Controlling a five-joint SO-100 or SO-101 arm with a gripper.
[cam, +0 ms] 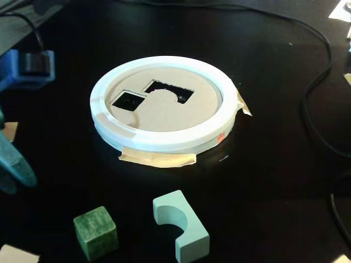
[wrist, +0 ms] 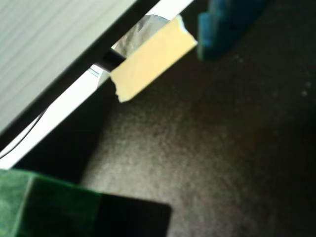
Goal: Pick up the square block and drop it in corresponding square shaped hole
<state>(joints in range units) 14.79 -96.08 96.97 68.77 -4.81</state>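
The square block is a green cube (cam: 96, 231) resting on the black mat near the front, apart from everything. It also fills the lower left corner of the wrist view (wrist: 44, 207), blurred. The white ring sorter (cam: 164, 139) has a tan lid with a square hole (cam: 128, 101) at its left and an arch-shaped hole (cam: 170, 91) beside it. My teal gripper (cam: 12, 172) shows only partly at the left edge of the fixed view, left of the cube and not touching it. I cannot tell how its jaws stand.
A pale teal arch block (cam: 184, 224) lies right of the cube. A blue arm part (cam: 27, 68) stands at the back left and my gripper's finger shows blurred in the wrist view (wrist: 222, 24). Masking tape (wrist: 150, 59) lies at the mat's edge. Black cables (cam: 315, 93) run along the right.
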